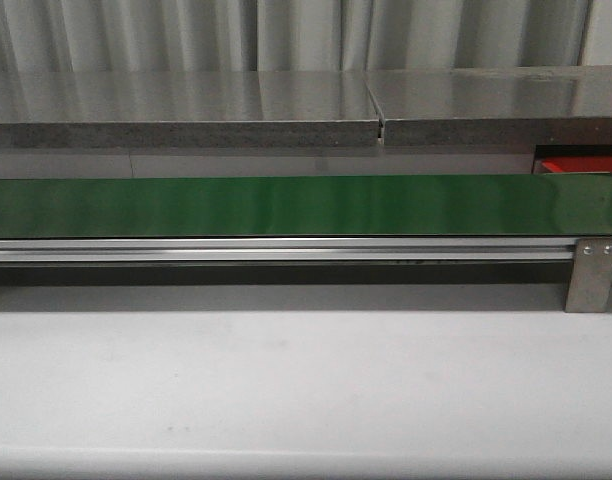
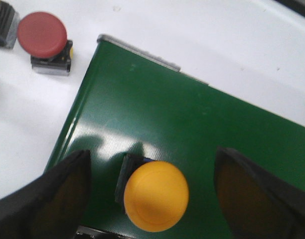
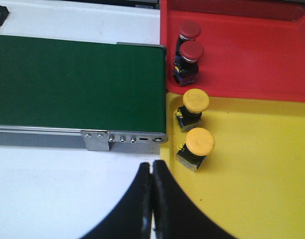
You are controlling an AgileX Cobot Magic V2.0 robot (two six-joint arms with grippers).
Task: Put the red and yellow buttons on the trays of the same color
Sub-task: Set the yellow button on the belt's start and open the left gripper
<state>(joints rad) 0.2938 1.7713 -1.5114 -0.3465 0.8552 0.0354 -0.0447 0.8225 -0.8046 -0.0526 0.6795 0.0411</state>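
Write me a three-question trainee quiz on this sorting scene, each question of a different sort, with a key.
1. True or false: the left gripper is open, with a yellow button on the green belt between its fingers.
2. How many buttons stand in the red tray: A one, B two, C four?
3. Fill in: the right gripper is ____.

Key: 1 true. 2 B; the yellow tray also holds two. 3 shut, holding nothing.
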